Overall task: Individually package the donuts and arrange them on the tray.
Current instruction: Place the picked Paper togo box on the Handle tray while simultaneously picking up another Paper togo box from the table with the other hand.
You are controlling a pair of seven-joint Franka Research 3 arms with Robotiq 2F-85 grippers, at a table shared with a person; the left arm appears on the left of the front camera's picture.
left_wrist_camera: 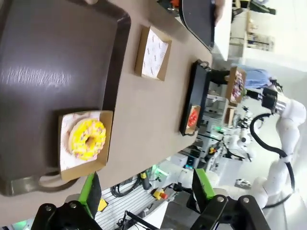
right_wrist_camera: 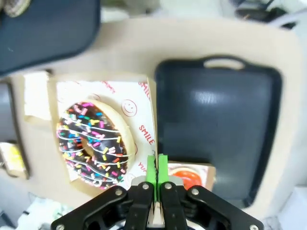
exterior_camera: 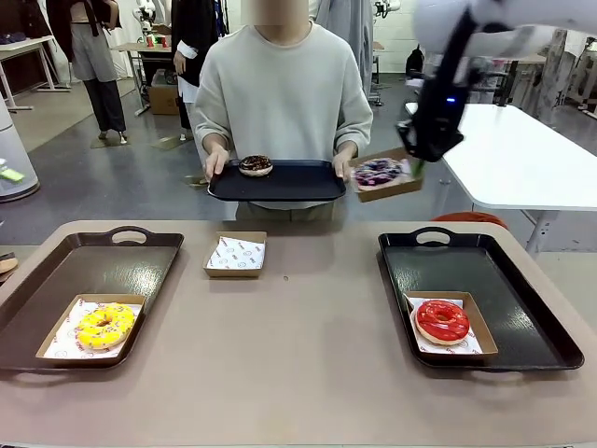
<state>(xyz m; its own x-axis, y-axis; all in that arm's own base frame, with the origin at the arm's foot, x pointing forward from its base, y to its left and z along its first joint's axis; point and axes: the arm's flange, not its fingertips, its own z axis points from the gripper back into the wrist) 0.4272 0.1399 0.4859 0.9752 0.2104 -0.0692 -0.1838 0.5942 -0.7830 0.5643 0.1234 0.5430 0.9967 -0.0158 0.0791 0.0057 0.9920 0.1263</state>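
Observation:
My right gripper (exterior_camera: 417,161) hangs in the air above the table's far right edge, shut on the rim of a cardboard box (exterior_camera: 388,193) that holds the dark donut with purple-white icing (exterior_camera: 378,173). From the right wrist, the green pads (right_wrist_camera: 156,167) pinch the box wall (right_wrist_camera: 149,115) beside that donut (right_wrist_camera: 93,143). A person holds a dark serving tray (exterior_camera: 280,187) carrying the chocolate-brown donut (exterior_camera: 256,165). The red donut (exterior_camera: 441,321) sits boxed on the right tray (exterior_camera: 485,271). The yellow donut (exterior_camera: 104,325) sits boxed on the left tray (exterior_camera: 93,266). My left gripper (left_wrist_camera: 146,189) stands open in the air.
An empty cardboard box with a printed paper liner (exterior_camera: 236,254) lies at the table's far middle, between the two trays. A white table (exterior_camera: 522,159) stands behind on the right. Other people stand far back on the left.

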